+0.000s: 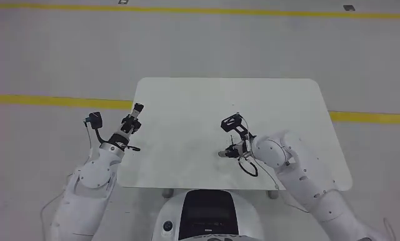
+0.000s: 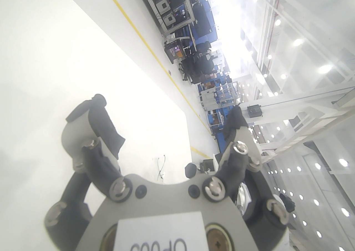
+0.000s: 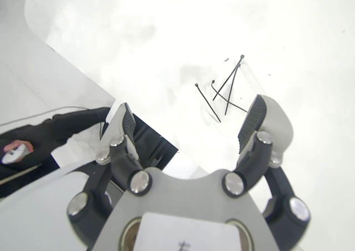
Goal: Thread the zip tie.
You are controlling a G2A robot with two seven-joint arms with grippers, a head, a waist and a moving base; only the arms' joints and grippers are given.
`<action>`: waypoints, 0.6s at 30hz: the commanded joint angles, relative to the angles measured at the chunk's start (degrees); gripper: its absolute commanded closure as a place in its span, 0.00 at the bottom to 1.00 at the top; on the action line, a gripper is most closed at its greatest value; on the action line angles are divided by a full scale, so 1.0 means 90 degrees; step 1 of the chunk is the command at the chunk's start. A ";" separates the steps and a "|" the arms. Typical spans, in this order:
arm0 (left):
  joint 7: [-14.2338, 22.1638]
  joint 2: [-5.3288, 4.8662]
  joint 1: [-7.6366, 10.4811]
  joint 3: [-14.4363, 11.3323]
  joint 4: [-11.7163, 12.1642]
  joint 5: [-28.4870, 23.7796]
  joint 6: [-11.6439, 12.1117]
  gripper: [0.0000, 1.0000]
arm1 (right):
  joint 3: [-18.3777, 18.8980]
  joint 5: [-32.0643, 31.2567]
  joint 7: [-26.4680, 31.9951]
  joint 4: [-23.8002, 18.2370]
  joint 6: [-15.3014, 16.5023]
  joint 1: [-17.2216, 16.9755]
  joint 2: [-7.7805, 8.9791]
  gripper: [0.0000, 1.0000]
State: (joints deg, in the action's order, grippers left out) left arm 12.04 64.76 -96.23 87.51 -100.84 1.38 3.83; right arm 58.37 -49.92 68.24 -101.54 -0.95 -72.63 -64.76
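on the table [image 3: 138, 13], crossed black zip ties [image 3: 234, 82], right claw [image 3: 191, 110] spread wide nearby

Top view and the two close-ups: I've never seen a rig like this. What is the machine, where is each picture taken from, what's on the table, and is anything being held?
This is a two-armed robot at a white table. The top view looks down from a camera on the robot, above its arms. The other two pictures come from cameras on the wrists, each looking out past its own gripper, a two-fingered clamp. The left gripper is at the table's edge, its fingers spread with nothing between them. The right gripper is over the table, also open and empty. Just ahead of it a few thin black zip ties lie loose on the surface, some crossing each other. So nothing is held yet.
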 commanded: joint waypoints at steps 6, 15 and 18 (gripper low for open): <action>0.0000 0.0000 0.0000 0.0000 0.0000 0.0001 0.0000 0.00 | 0.0005 0.0006 -0.0013 0.0001 -0.0016 -0.0003 -0.0001 0.00; 0.0000 0.0000 0.0000 0.0000 0.0000 0.0001 0.0000 0.00 | -0.0435 -0.0726 -0.0035 0.0353 0.0005 0.0215 -0.0057 0.00; 0.0000 0.0000 0.0000 0.0000 0.0000 0.0001 0.0000 0.00 | -0.0435 -0.0726 -0.0035 0.0353 0.0005 0.0215 -0.0057 0.00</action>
State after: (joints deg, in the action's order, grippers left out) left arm 12.04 64.76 -96.23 87.51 -100.84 1.38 3.83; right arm 54.41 -56.49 67.97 -98.34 -0.88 -70.66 -65.27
